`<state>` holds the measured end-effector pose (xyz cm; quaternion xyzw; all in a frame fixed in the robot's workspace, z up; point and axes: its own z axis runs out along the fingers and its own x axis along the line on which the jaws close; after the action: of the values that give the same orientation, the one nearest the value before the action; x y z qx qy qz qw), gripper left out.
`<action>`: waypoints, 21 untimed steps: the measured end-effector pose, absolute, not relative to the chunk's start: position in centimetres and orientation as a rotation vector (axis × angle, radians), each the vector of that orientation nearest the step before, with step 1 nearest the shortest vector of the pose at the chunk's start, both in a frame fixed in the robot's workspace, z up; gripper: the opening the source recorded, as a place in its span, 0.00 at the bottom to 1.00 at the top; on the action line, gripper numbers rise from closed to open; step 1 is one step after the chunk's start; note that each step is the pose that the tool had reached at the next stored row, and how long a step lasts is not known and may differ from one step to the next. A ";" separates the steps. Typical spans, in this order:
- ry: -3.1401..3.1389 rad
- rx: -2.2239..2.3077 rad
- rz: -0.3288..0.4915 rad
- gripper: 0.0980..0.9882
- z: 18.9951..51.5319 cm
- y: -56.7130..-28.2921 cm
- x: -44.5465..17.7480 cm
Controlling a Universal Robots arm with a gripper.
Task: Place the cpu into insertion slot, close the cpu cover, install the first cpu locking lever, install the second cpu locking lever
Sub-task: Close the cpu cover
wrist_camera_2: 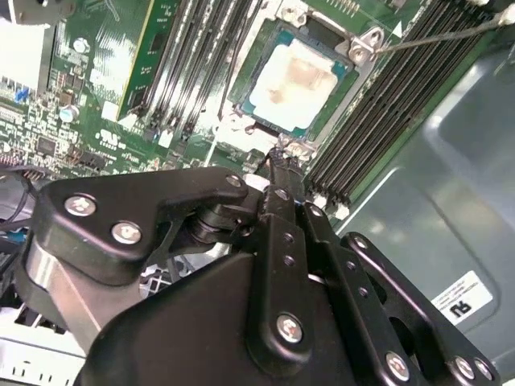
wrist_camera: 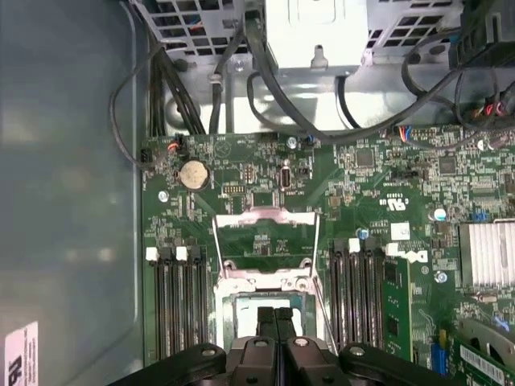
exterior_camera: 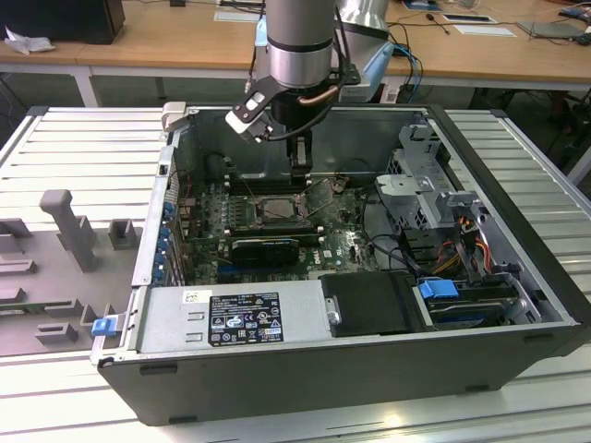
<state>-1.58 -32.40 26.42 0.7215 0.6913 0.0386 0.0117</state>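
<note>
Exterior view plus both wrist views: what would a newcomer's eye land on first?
The arm plunges into the open computer case, its gripper right over the insertion slot in the middle of the green board. In the second wrist view, the pale cpu sits in that slot just beyond the shut fingertips. In the first wrist view, the cpu cover stands open past the slot.

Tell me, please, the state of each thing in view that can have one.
cpu: seated in the insertion slot.
cpu cover: open, swung back off the slot.
locking lever: released, not latched.
tool: shut, empty, by the slot's edge.
computer case: open, side panel off.
</note>
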 end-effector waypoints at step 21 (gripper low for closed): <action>2.157 2.252 0.117 0.01 26.5 -32.4 1.3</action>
<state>1.25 -32.40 26.45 0.7216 0.6912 0.0375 0.0107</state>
